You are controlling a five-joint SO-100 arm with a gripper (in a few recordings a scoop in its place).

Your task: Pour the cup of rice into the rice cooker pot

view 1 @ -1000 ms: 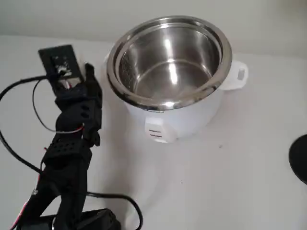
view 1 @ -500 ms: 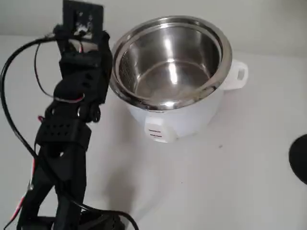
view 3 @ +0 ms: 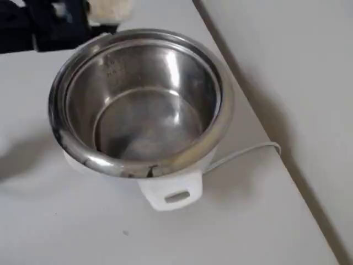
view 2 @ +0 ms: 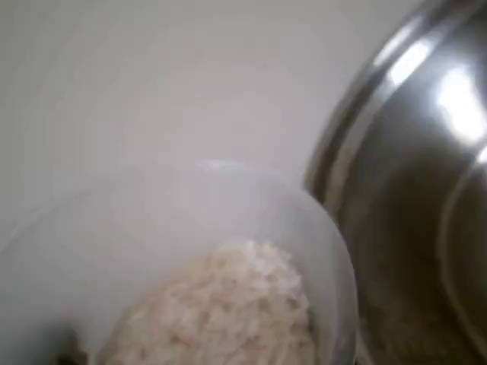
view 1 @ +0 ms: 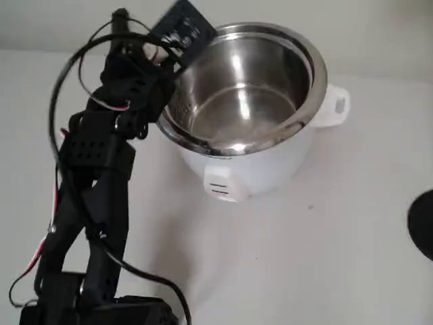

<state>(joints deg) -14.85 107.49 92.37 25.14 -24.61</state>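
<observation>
A plain white table (view 1: 325, 257) fills the scene, with a pale wall behind it. On the table stands the rice cooker pot (view 1: 240, 88), a shiny steel bowl with a wide flared rim set in a white cooker body (view 1: 250, 166) with a side handle; the bowl holds no grains. A black robot arm (view 1: 95, 196) with loose cables rises from the lower left of the overhead view, its wrist raised beside the pot's left rim. The wrist view looks down into the cup (view 2: 312, 228), a translucent whitish plastic cup just beside the pot's rim (view 2: 358, 114), holding a mound of rice (view 2: 228, 312). In the overhead view the cup (view 3: 110, 10) sits at the arm's dark tip, beside the pot's left rim. The gripper's fingers hold the cup in the air.
</observation>
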